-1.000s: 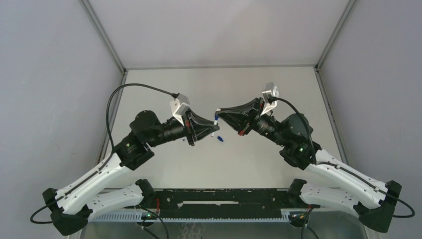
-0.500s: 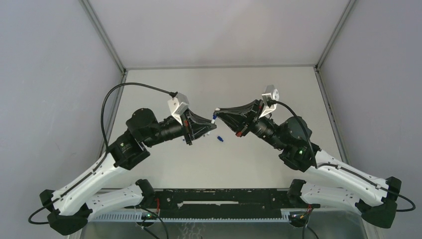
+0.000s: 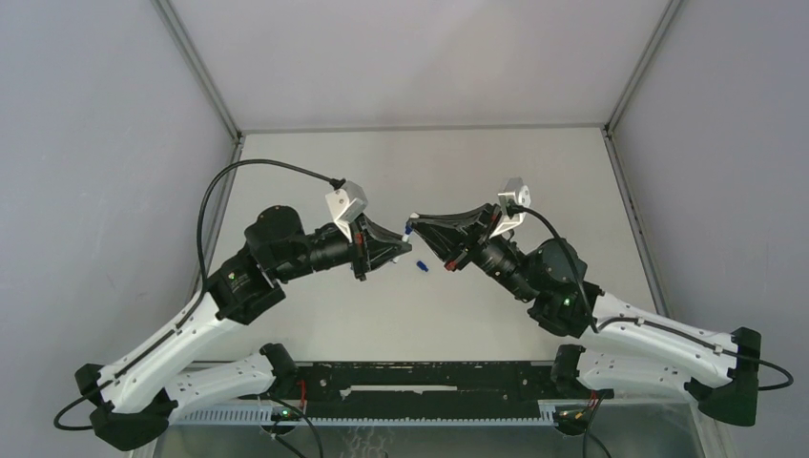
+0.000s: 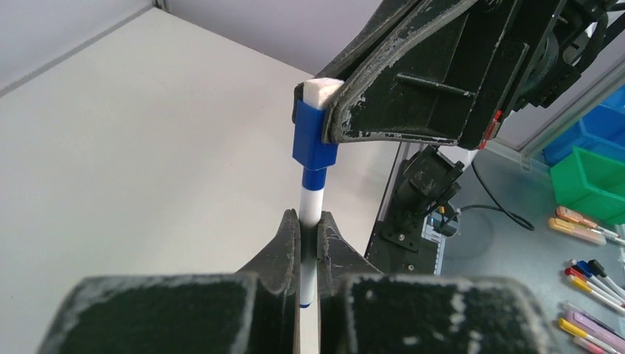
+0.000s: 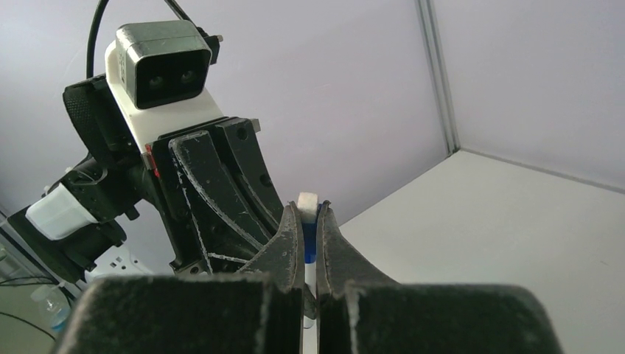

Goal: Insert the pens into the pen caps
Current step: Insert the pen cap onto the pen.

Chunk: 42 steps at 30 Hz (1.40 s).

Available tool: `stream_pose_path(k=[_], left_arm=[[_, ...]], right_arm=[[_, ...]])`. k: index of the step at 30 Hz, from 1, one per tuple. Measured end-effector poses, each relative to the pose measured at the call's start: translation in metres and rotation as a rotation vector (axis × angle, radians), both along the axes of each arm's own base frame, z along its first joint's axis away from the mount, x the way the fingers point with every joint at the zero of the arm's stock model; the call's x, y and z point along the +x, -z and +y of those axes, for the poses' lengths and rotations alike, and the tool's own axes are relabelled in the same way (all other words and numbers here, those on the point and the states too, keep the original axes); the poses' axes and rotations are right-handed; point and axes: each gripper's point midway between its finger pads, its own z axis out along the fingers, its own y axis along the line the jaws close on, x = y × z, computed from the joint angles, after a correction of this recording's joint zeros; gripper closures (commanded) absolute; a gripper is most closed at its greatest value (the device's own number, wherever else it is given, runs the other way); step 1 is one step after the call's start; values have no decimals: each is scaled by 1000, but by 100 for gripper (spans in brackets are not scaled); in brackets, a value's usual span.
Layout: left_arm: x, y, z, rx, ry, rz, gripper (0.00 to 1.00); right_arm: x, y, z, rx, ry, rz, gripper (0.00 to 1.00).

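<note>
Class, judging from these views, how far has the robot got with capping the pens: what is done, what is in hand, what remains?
Done: nothing visibly finished on the table. In hand: the left gripper clamps a pen, whose tip sits inside a blue cap pinched by the right gripper; full seating can't be judged. Left: one loose cap lies on the table; other pens are visible off the table.

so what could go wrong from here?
1. The left claw pinches only the pen shaft's thin sides; pushing could make it slide back instead of seating.
2. The right claw grips the blue cap near its top edge, so it might tilt and jam.
3. A loose cap lies on the table beneath; a dropped pen could knock it.
</note>
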Motion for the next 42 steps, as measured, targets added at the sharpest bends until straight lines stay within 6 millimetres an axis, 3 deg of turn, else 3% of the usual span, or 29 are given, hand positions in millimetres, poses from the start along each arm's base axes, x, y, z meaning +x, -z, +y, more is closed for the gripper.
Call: stream_pose_path(k=[13,21,24,27,32,37,38,42], left_arm=[[3,29,16,97,-46,88,100],[-14,88,49,297,-86,288,100],[-15,93,52,315,-91,313,100],[-11,77,43,254,-73,270,100],[9,16,22,41,-58,88,100],[17,-20,17,-82,-60,-12,100],[25,-40,18,-150,-94,-62,100],[34,-71,30,-248,-159,-137,100]], right_arm=[[2,41,16,22,46,45,100],[-11,98,45,-59,3,113,100],[-13,102,44,-59,-4,129,100],[-9,85,36,-35,9,122,99],[12,21,18,25,44,54,85],[18,-25,15,6,23,-42,71],[16,-27,17,-18,4,-52,68],[10,1,23,-138,-62,-46,56]])
